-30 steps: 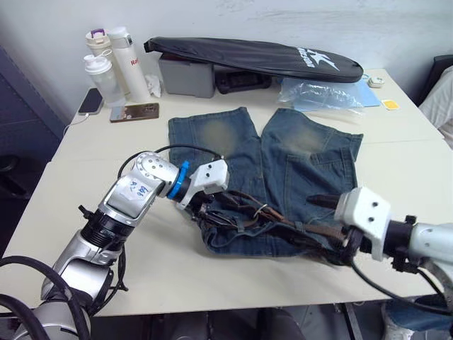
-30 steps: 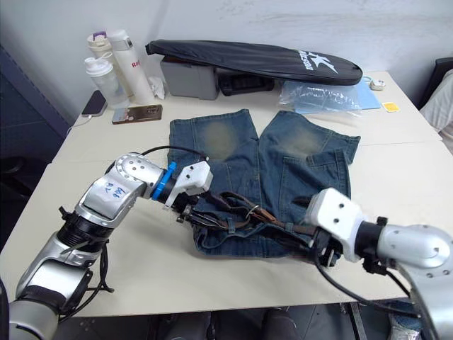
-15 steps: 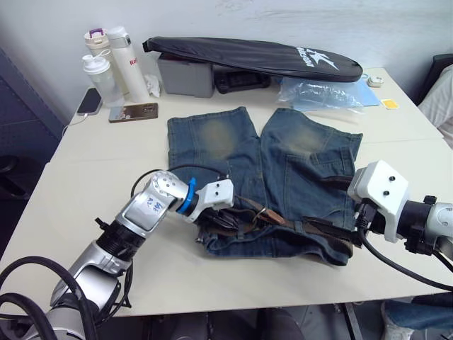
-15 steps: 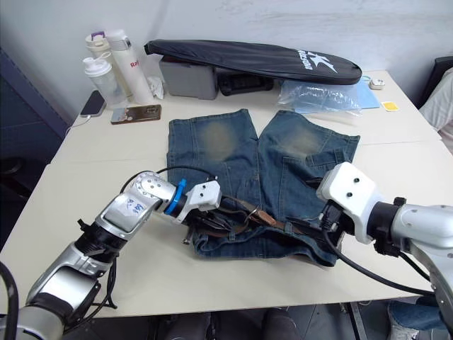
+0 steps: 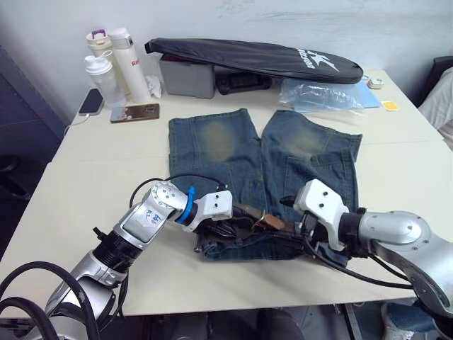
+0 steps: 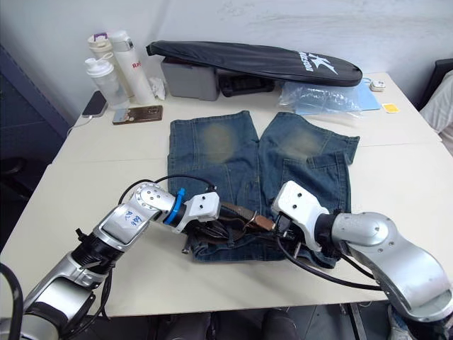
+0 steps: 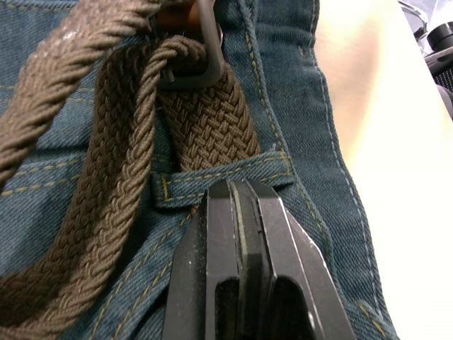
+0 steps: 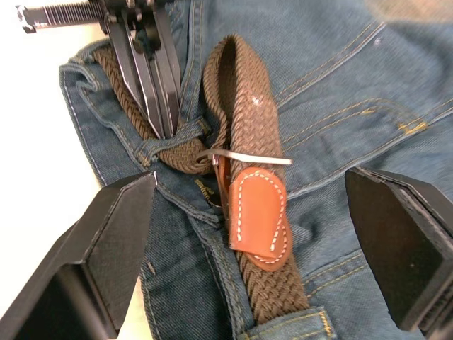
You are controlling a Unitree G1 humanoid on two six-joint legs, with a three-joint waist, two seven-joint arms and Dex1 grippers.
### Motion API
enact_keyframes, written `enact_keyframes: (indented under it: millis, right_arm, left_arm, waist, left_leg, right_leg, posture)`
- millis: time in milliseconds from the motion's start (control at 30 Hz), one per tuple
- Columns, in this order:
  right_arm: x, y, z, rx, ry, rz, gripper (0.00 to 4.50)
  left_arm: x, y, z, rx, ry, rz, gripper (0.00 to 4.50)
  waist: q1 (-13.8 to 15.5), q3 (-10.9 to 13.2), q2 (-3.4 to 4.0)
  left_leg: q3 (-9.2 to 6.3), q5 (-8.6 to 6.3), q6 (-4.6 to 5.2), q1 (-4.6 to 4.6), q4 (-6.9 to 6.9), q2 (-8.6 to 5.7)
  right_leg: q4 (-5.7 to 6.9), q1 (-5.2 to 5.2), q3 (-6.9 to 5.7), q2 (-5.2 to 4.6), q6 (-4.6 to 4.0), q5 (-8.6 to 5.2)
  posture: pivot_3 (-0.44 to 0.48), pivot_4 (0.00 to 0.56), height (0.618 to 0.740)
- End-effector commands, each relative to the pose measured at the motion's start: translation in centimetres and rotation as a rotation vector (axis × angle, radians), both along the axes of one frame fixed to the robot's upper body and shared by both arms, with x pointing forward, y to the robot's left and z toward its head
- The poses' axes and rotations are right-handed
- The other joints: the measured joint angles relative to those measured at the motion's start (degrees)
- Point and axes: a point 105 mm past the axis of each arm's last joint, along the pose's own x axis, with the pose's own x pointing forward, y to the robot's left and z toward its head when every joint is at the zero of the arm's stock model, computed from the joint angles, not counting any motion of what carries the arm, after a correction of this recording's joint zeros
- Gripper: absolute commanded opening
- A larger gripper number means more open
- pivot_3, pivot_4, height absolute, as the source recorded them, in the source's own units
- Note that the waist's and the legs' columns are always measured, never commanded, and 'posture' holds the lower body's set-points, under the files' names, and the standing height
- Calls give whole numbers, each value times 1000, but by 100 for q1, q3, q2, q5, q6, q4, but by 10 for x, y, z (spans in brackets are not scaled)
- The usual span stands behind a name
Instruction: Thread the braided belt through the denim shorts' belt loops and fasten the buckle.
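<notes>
Left tool (image 7: 237, 195) (fingers together) touches belt loop (image 7: 212, 185) over braided belt (image 7: 209, 124).

The near edge of the pale rectangular table (image 5: 92, 234) is bare on both sides of the faded blue denim shorts (image 5: 233, 152), giving open approach there. Along the waistband, room is tight: the left gripper (image 8: 157, 120), fingers pressed together, sits against a blue denim belt loop (image 7: 212, 185), with the dark brown braided belt (image 8: 244, 85) looped just beside it and the silver rectangular buckle (image 8: 244, 157) close by. The right gripper (image 5: 301, 230), fingers spread wide, hangs just above this spot. Behind the shorts, a long black racket bag (image 5: 255, 57), white bottles (image 5: 113, 60) and a crumpled clear plastic bag (image 5: 318, 95) block the far edge.
</notes>
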Motion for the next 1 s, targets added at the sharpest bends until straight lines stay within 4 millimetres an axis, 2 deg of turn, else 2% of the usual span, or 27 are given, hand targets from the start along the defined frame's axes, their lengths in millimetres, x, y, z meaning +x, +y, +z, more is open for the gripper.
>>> enact_keyframes:
  millis: [33,100,167,267,767,900,1000]
  right_arm:
    - [3,1,-2,-3,-23,-13,4257]
    - [3,1,-5,-8,-17,-18,3621]
    - [6,-3,-9,-7,-8,-52,2754]
    - [6,-6,-12,-10,-3,-67,1206]
    - [5,-7,-19,-33,9,-70,1206]
    - [8,-8,-15,-4,0,-94,27]
    - [8,-8,-11,3,-7,-89,27]
  left_arm:
    - [4,7,-3,27,-4,39,4]
    - [5,7,-2,23,-5,43,0]
    - [5,7,-2,24,-8,43,0]
    - [5,7,-1,23,-10,42,0]
    - [7,6,1,22,-17,37,0]
    - [7,6,1,20,-18,36,0]
    - [6,7,0,27,-19,34,0]
  waist:
    - [1,-1,1]
    - [0,-2,1]
    - [1,-2,1]
    - [1,-2,1]
    - [1,-2,1]
    - [0,-2,1]
    - [0,-2,0]
  left_leg:
    - [0,-1,2,0,0,0]
    - [0,-1,3,0,0,0]
    - [0,-2,3,0,0,-1]
    - [1,-3,4,-1,0,0]
    - [0,-6,11,-1,0,0]
    - [0,-6,11,-1,0,1]
    - [-1,-6,10,-2,0,1]
  right_leg:
    - [0,0,0,0,0,0]
    - [1,-2,0,1,0,0]
    - [1,-2,-1,1,-1,0]
    - [0,-2,-1,1,-1,0]
    - [-1,-2,-1,1,-1,-1]
    - [0,-2,-1,1,-1,-1]
    - [-1,-2,-1,1,-1,-1]
  posture:
    - [0,150,740]
    - [0,150,740]
    - [0,150,740]
    - [0,150,740]
    - [0,150,740]
    - [0,150,740]
    - [0,150,740]
